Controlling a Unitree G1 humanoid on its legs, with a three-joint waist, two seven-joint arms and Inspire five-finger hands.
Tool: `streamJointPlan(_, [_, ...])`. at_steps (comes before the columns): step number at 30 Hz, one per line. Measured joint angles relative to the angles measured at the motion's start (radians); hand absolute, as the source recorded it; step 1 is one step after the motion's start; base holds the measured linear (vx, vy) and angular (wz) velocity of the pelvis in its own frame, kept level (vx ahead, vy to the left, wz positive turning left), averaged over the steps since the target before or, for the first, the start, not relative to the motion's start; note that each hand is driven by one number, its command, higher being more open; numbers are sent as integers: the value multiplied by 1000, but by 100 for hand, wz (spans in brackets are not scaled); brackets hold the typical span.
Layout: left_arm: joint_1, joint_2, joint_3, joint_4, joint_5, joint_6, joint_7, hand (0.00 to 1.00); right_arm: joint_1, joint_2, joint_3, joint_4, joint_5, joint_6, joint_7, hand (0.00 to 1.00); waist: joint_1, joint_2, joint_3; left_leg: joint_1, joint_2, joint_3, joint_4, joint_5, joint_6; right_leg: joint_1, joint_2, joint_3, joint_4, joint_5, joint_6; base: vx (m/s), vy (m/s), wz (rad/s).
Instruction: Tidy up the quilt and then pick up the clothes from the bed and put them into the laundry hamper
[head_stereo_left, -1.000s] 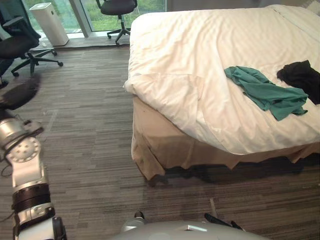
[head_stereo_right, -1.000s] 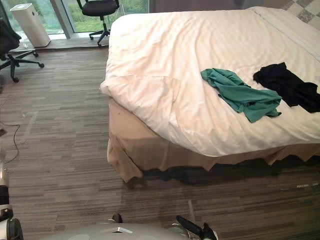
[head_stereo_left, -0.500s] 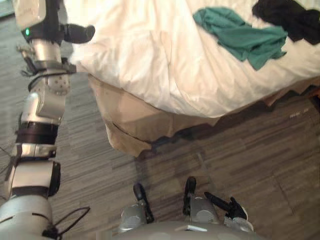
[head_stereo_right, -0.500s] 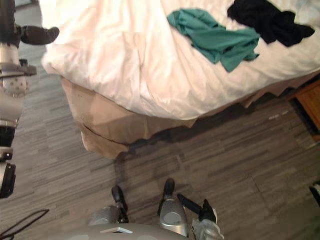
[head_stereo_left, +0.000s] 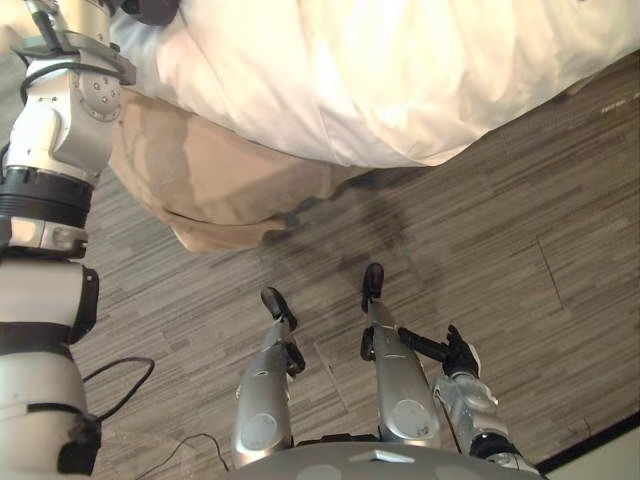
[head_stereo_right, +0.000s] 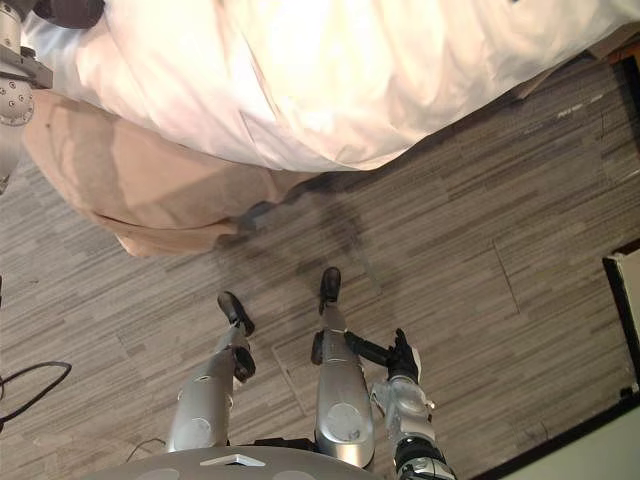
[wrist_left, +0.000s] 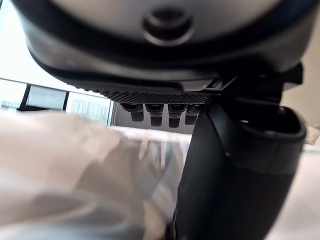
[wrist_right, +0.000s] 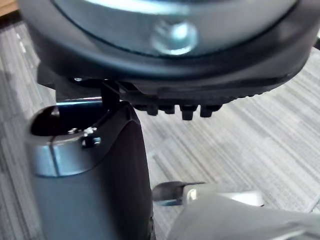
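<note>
The quilt (head_stereo_left: 400, 70) is white, soft and thick. It lies on the bed (head_stereo_right: 150, 200) in broad rumpled folds and spills over the near edge in a rounded, puffy hem. Below it hangs a beige bed skirt (head_stereo_left: 190, 170) of thin, smooth cloth. The skirt drapes loosely round the bed's corner and its lower edge hangs just above the floor.

The left hand (head_stereo_left: 150, 10) is raised at that corner, a dark shape against the quilt's edge. In the left wrist view its matte black thumb (wrist_left: 235, 180) stands close to pale quilt folds, but I cannot tell whether the fingers are closed on the cloth.

The right hand (head_stereo_left: 458, 358) hangs low beside the robot, well apart from the bed. Its dark fingers (head_stereo_left: 420, 345) are stretched out loosely and hold nothing.

The floor (head_stereo_left: 500, 230) is covered in grey-brown carpet tiles with a fine streaked grain, laid in long strips. A black baseboard (head_stereo_left: 600, 440) runs across the lower right, with a pale wall beyond it. In the left wrist view, bright window panes (wrist_left: 85, 105) in dark frames stand past the far side of the bed.
</note>
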Motion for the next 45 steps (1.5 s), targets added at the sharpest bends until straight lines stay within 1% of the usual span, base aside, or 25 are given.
streamJointPlan(4, [-10,-5,-2,-18,-14,-13,-15,0,0,20,53,-76,37,-6,-6,100,19,0,0,-9,16,32,2,0,0,-17,7,13,3,3,1,36,-13,-9])
streamJointPlan(6, [-30,-14,-2,-24,-53,-27,-60,0,1,35,78,-106,37,-8,-2,100,35,-1,-1,2,19,43,3,0,0,-7,8,14,4,3,1,62,-13,-3])
streamJointPlan(11, [12,-42,-57,-42,-87,-27,-169,0,23,41,89,-121,33,1,5,100,35,1,-1,86,32,58,60,0,0,103,-3,-9,41,1,0,114,0,20])
streamJointPlan(12, [62,-49,-82,-66,-88,-34,-196,0,47,40,88,-130,30,4,6,100,34,-2,0,88,50,64,159,-21,-8,161,-18,-29,50,0,-2,202,5,59])
streamJointPlan(13, [146,-52,-83,-109,-91,-60,-220,0,74,37,92,-124,21,5,8,100,31,0,-14,68,59,86,220,-97,-3,220,-33,-41,50,-8,-10,235,11,63])
streamJointPlan(14, [190,-52,-86,-137,-97,-76,-229,0,88,27,88,-109,4,5,9,100,33,11,-31,87,28,74,90,-78,7,231,-37,-51,64,-18,-9,230,99,54])
streamJointPlan(15, [312,-46,-83,-219,-126,-97,-249,0,119,4,65,-92,-4,7,12,100,37,56,-61,110,14,42,-88,157,59,274,-28,-77,132,-97,30,200,113,53])
streamJointPlan(16, [390,-41,-70,-264,-138,-109,-258,0,116,10,43,-55,-12,10,13,100,21,39,-89,137,-9,44,-80,117,70,299,-50,-95,157,-148,42,217,108,62])
streamJointPlan(17, [437,-39,-64,-295,-163,-114,-267,0,114,13,36,-36,-17,13,12,100,20,28,-102,149,-21,29,-80,119,72,311,-67,-108,174,-159,54,192,19,52])
streamJointPlan(19, [611,-33,-1,-375,-220,-123,-298,0,103,8,22,-7,-52,23,38,100,38,37,-109,199,-3,-15,-79,118,72,302,-64,-121,256,-200,47,224,-62,21])
streamJointPlan(20, [760,-37,72,-401,-279,-123,-325,0,94,3,17,0,-87,22,52,100,37,61,-112,241,32,-62,-79,118,72,317,-4,-127,172,-225,42,170,-125,15])
streamJointPlan(21, [814,-38,98,-404,-302,-122,-340,0,91,3,17,7,-98,23,53,100,34,61,-114,260,37,-69,-79,117,68,332,18,-133,92,-216,43,159,-194,24])
streamJointPlan(22, [894,-38,128,-414,-323,-122,-354,0,94,4,17,20,-117,26,52,100,33,44,-128,290,26,-70,-78,103,46,365,28,-141,-41,-154,34,111,-199,47])
streamJointPlan(23, [1004,-42,171,-450,-356,-123,-371,0,101,-1,17,44,-127,29,54,100,25,10,-150,316,-7,-84,-45,48,-4,375,10,-160,-60,-47,11,128,-187,51])
streamJointPlan(24, [1127,-109,198,-479,-397,-126,-375,0,91,-42,16,87,-158,41,54,100,32,71,-180,322,31,-99,-25,17,-15,397,39,-169,-56,-40,8,180,-108,36])
streamJointPlan(26, [1296,-116,217,-546,-444,-135,-395,0,91,-72,12,131,-170,51,54,100,53,87,-205,348,40,-101,-12,5,-29,437,51,-169,-80,-56,1,169,-54,-1])
streamJointPlan(27, [1351,-129,218,-558,-458,-135,-403,100,92,-83,10,144,-185,59,54,100,64,100,-214,357,48,-103,-12,-3,-36,448,62,-171,-85,-56,0,107,-80,3])
streamJointPlan(29, [1448,-176,233,-557,-481,-137,-419,100,93,-86,14,168,-205,72,56,100,68,105,-225,368,53,-114,-12,-8,-38,466,70,-178,-87,-61,-5,47,-43,7])
streamJointPlan(32, [1473,-265,236,-465,-481,-166,-420,100,108,-84,32,171,-207,85,72,100,83,86,-242,395,49,-121,6,-32,-40,501,65,-182,-88,-62,-4,-2,18,0])
streamJointPlan(35, [1464,-353,250,-219,-477,-222,-423,100,124,-63,60,179,-243,89,73,100,84,38,-291,412,34,-124,22,-53,-37,521,47,-180,-88,-70,8,-24,64,-5])
streamJointPlan(38, [1411,-482,361,51,-452,-252,-415,100,130,-59,82,200,-244,90,78,100,90,19,-311,425,20,-124,21,-57,-33,533,33,-180,-88,-70,17,-28,53,0])
streamJointPlan(39, [1396,-524,422,130,-387,-247,-406,100,131,-58,86,207,-243,88,82,100,89,14,-313,436,16,-124,21,-59,-31,542,28,-180,-88,-70,21,-55,65,-5])
streamJointPlan(41, [1396,-543,488,274,-240,-192,-383,100,137,-59,91,207,-243,85,83,100,84,14,-313,447,12,-119,21,-65,-32,549,23,-177,-88,-72,28,-55,45,-6])
streamJointPlan(43, [1433,-555,610,424,-113,-59,-327,100,151,-58,91,210,-242,85,80,100,86,11,-312,444,11,-130,20,-65,-32,548,22,-186,-88,-79,38,-11,4,10])
streamJointPlan(45, [1506,-553,691,460,-78,1,-290,100,166,-58,88,231,-221,83,73,100,90,10,-313,445,11,-141,19,-66,-33,555,23,-198,-88,-82,40,33,-4,21])
